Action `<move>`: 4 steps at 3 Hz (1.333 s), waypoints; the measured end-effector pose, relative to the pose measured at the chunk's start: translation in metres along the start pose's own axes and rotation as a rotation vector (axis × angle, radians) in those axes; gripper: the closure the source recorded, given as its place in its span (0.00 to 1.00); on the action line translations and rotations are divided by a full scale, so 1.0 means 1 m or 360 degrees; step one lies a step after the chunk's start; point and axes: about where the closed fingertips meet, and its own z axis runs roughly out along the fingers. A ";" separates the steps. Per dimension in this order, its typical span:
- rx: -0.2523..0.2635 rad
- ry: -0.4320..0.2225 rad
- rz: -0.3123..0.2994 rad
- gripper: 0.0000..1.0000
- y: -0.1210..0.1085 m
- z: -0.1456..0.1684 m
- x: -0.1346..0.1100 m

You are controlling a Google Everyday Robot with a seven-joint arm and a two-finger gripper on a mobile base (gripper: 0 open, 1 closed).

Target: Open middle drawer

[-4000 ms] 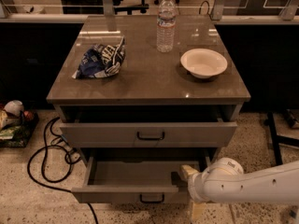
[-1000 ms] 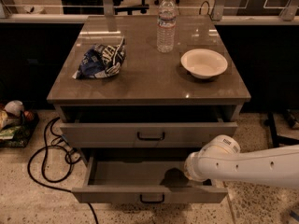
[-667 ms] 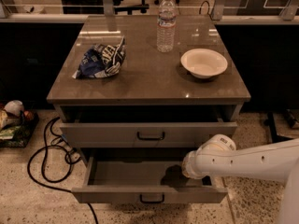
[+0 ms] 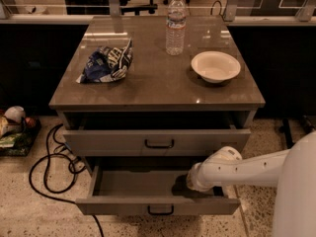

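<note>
Most of the job looks done, as I judge it: the middle drawer (image 4: 143, 184) stands pulled well out from the cabinet, its front far forward of the uppermost drawer (image 4: 113, 143) above it, which juts out only a little. What may be left is a last bit of travel, if any, and taking my arm clear.

My claw (image 4: 189, 182) sits low inside the middle drawer, at its right end, just behind the front panel. It is clenched, though the wrist hides it.

The drawer is wide and shallow, with a plain grey inside that holds nothing I can see apart from my arm. Its grey front carries a small black bar handle (image 4: 160, 210) at the centre. I cannot make out the lowest drawer beneath it.
</note>
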 end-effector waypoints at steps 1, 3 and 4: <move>-0.0042 -0.0026 0.0002 1.00 0.011 0.012 -0.003; -0.0098 0.0042 0.0040 1.00 0.037 -0.003 0.001; -0.0136 0.0087 0.0056 1.00 0.057 -0.013 -0.001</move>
